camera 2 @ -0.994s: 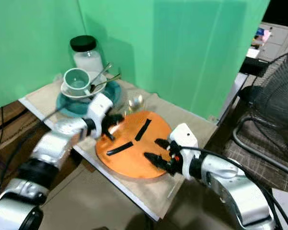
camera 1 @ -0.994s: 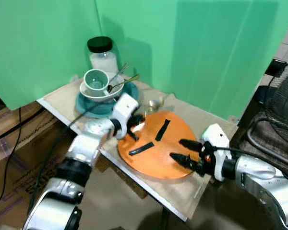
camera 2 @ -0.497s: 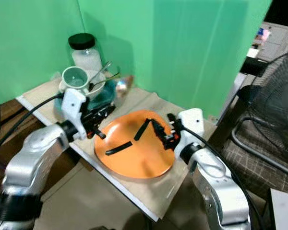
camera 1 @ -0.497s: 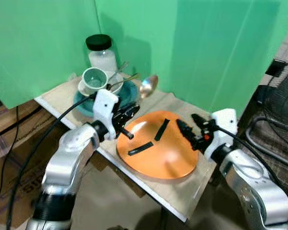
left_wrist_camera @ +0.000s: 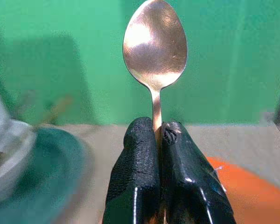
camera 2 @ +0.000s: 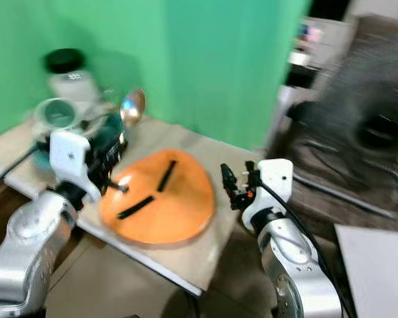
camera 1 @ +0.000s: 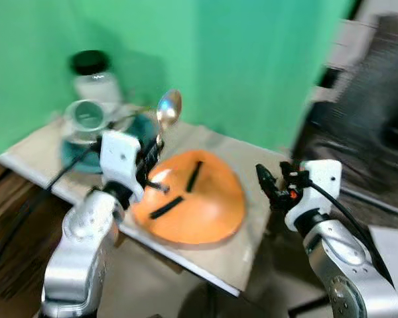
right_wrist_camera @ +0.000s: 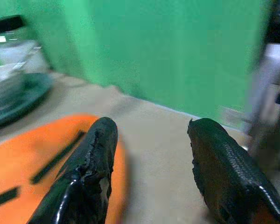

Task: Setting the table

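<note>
free: tan table (camera 1: 249,199) right of orange mat (camera 1: 199,205) — blocked: dish stack (camera 1: 86,129)

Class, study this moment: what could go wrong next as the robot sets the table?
1. The left gripper pinches the spoon low on its thin handle, so it could twist or slip.
2. The head views are blurred, so placing it may miss.
3. The stacked cup nearby could be knocked.

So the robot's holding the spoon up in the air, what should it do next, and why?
Probably keep the spoon up and turn right, towards the white table. The left gripper holds it upright by the handle, above the plate's edge, so nothing is laid down yet.
</note>
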`<state>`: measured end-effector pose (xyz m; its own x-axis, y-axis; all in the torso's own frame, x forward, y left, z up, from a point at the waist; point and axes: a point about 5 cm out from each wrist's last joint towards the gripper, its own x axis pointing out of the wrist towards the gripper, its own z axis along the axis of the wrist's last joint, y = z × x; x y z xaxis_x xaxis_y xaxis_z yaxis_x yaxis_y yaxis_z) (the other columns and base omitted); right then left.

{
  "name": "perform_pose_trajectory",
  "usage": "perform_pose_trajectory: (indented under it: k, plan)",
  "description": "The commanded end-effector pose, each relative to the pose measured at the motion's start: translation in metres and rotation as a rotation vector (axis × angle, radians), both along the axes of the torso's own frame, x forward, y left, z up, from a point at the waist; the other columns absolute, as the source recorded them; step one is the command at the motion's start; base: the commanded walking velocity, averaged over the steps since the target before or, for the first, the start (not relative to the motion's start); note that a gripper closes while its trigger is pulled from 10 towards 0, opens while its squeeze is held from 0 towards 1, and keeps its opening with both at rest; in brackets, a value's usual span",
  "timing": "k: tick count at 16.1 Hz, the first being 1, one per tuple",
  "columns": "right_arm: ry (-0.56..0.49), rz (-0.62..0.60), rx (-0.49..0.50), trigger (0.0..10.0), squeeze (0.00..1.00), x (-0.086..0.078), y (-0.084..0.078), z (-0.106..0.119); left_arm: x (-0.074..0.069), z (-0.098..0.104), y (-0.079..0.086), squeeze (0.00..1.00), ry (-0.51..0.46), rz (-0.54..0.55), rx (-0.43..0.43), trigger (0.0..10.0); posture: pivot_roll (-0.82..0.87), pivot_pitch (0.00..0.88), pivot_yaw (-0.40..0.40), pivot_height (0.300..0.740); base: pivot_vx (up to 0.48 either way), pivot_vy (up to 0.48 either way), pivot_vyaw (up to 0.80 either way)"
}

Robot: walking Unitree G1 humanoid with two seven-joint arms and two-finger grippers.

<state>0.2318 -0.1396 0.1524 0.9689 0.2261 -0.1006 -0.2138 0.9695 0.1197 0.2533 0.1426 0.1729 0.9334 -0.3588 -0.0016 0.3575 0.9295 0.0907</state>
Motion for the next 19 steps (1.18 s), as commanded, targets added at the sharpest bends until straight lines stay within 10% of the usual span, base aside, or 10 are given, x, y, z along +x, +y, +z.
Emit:
perform_pose_trajectory:
  k: [1, 19]
  plan:
    - [-0.020, -0.024, 0.000, 10.0, 0.00, -0.0023, -0.0004, 0.0044, -0.0039, 0.0014, 0.0007, 0.00, -0.005, 0.013, 0.026, 10.0, -0.10, 0.000, 0.052, 0.740, 0.000, 0.000, -0.80]
    - [-0.026, -0.028, -0.061, 10.0, 0.00, 0.0032, 0.0006, 0.0065, -0.0118, 0.0039, 0.0030, 0.00, -0.035, 0.127, -0.009, 10.0, -0.10, 0.000, 0.026, 0.740, 0.000, 0.000, -0.80]
